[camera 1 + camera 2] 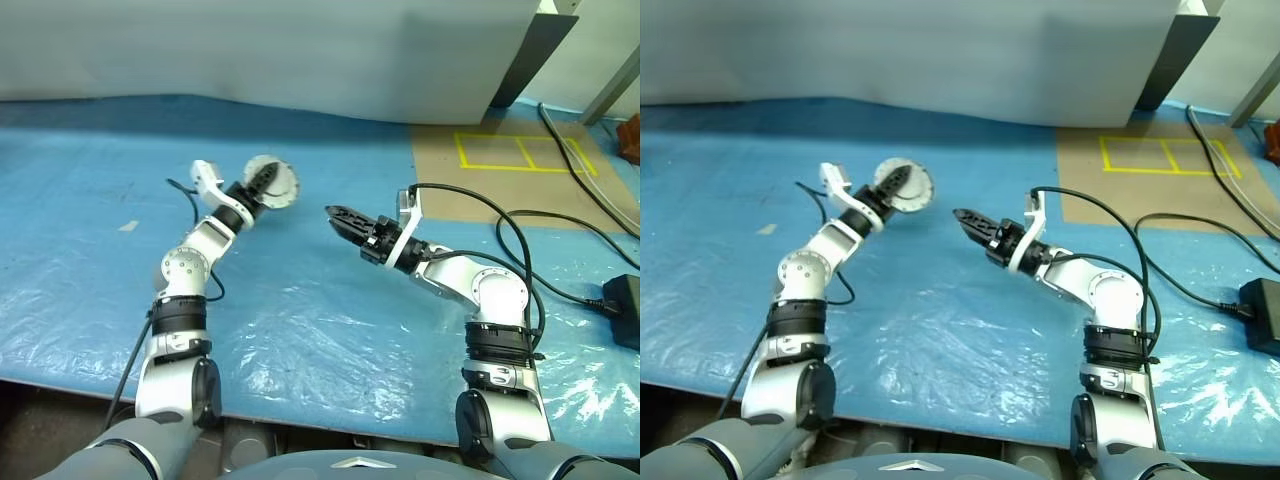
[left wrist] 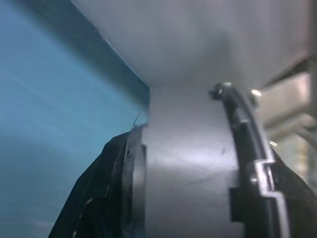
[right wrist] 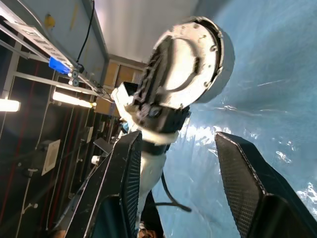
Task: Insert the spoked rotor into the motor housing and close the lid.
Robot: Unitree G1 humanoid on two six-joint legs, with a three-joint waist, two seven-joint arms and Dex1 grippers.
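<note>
Head views: left gripper [image 1: 266,182] held up over the blue plastic sheet [image 1: 90,250] on the table, its fingers closed on a round silver part, the motor housing [image 1: 277,183], lid apparently on; the black fingers cross the disc's face, which stands upright, clear of the sheet. Right gripper [image 1: 335,215] well apart from it, pointing toward the left gripper, nothing between its fingers; how far they are spread can't be told here. Black cables [image 1: 540,240] lie beside the right arm, yellow tape marks [image 1: 520,152] on brown board beyond.

Left wrist view: blurred; grey curved side of housing [image 2: 188,163] sits between the two black fingers [image 2: 106,188], touching both.

Right wrist view: right fingers [image 3: 124,183] parted, gap empty. Beyond the fingertips, the housing [image 3: 193,59] held by the left gripper [image 3: 156,106], pale smooth face showing with screws at the rim. Spoked rotor can't be made out.
</note>
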